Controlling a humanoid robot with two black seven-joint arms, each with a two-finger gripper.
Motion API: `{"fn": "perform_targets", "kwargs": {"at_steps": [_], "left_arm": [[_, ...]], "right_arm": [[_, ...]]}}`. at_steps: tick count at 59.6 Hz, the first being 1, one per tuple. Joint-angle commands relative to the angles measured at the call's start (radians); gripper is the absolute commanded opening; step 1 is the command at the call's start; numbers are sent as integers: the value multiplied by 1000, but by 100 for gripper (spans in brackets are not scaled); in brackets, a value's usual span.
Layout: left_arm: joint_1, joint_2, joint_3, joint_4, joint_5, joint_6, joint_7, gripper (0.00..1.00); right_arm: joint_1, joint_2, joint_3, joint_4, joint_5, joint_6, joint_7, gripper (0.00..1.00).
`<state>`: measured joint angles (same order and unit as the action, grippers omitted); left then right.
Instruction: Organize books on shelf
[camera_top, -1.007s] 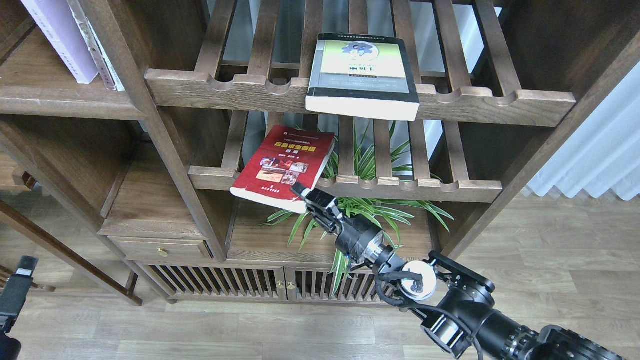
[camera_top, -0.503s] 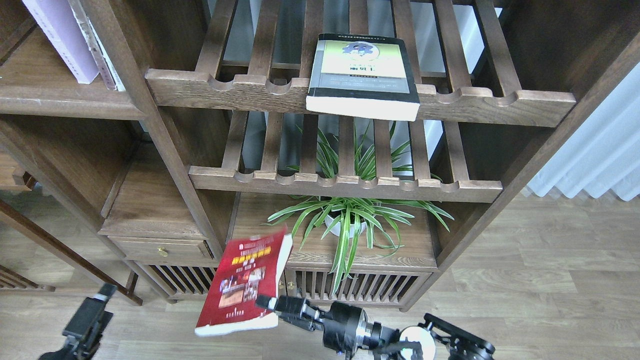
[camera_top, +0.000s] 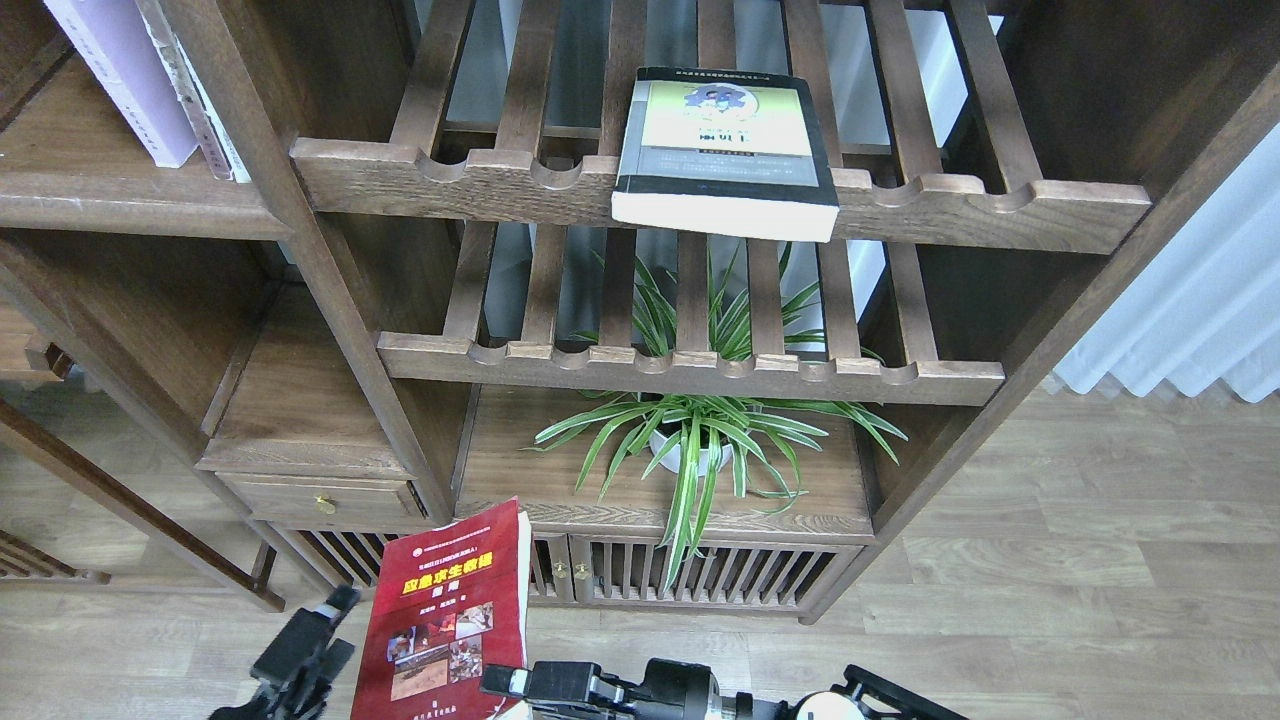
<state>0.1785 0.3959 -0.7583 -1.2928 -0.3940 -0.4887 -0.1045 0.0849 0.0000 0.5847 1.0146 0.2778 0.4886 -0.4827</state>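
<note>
Red book (camera_top: 445, 625) stands upright low in front of the bookcase, long axis vertical, right gripper (camera_top: 500, 683) pinching its lower right edge. Left gripper (camera_top: 325, 620) sits just left of the book, open. Shelf (camera_top: 110, 195) lies far up-left, nearer the left arm.

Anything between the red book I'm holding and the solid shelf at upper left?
The bookcase's slanted upright post borders that shelf on its right, and two books already stand near it. The red book, at the right gripper, would approach from the open front.

Yellow title on the red book (camera_top: 445, 625) (Chinese characters) is legible.
</note>
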Motion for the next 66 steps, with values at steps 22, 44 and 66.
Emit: {"fn": "perform_targets", "kwargs": {"at_steps": [22, 44, 66], "left_arm": [[-68, -52, 106, 1, -42, 0, -49, 29], [-77, 4, 112, 0, -39, 0, -41, 6], [-67, 104, 112, -8, -36, 0, -44, 6]], "right_arm": [[-10, 0, -23, -1, -5, 0, 0, 4], [-5, 0, -3, -2, 4, 0, 1, 5], [7, 0, 14, -21, 11, 0, 6, 5]]}}
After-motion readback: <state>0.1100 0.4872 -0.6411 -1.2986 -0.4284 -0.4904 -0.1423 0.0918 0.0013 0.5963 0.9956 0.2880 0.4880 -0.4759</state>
